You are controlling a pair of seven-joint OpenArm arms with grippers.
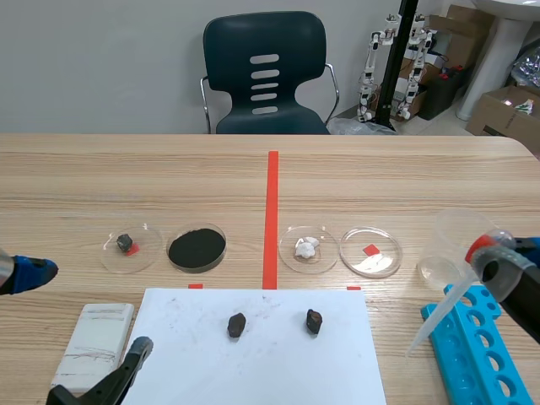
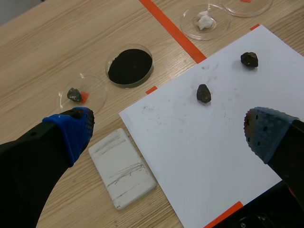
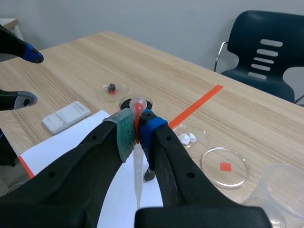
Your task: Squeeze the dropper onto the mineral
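Both arms are matte black throughout, cased in thick, rounded shells with a faint sheen along the curves. The left claw [image 2: 171,130] carries two chunky black fingers that broaden toward the wrist, each capped with a soft pad studded in fine raised dots. Its bright blue pad [image 2: 71,135] wraps the fingertip like a thimble. Its darker pad [image 2: 267,133] shows a shadowed dotted face rimmed in blue. The right claw [image 3: 136,130] is built the same way, with heavy black fingers and smooth flanks, though its tips do not match: a grey-green pad [image 3: 124,135] on one, a blue cap [image 3: 149,127] on the other.
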